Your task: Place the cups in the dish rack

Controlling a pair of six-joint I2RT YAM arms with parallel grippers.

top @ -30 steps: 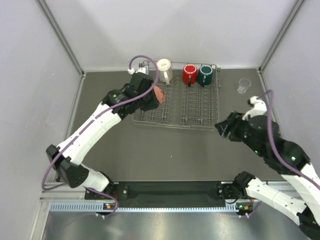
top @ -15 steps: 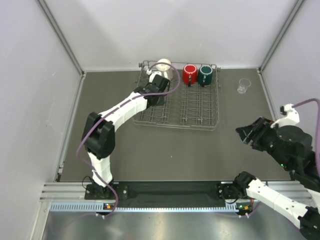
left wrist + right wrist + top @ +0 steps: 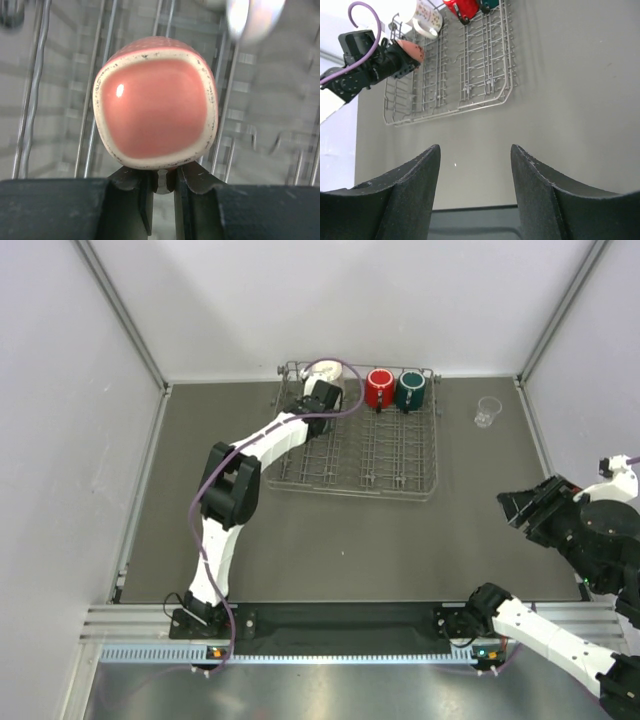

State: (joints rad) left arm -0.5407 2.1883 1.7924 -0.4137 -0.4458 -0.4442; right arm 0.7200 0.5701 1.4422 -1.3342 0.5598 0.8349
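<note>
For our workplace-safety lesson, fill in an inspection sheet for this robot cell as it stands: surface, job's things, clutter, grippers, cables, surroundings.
surface: dark grey mat, flat, no spills seen.
job's things: dish rack on the mat; white speckled mug, red mug and dark green mug along its far side; salmon-pink mug held over its left part; clear glass on the mat, outside the rack.
clutter: one tiny pale speck on the mat; nothing else seen.
grippers: left gripper shut on the salmon-pink mug; right gripper open, empty, away from the rack.
cables: purple cable loops off the left arm above the rack.
surroundings: white walls; metal rail at the near edge.
</note>
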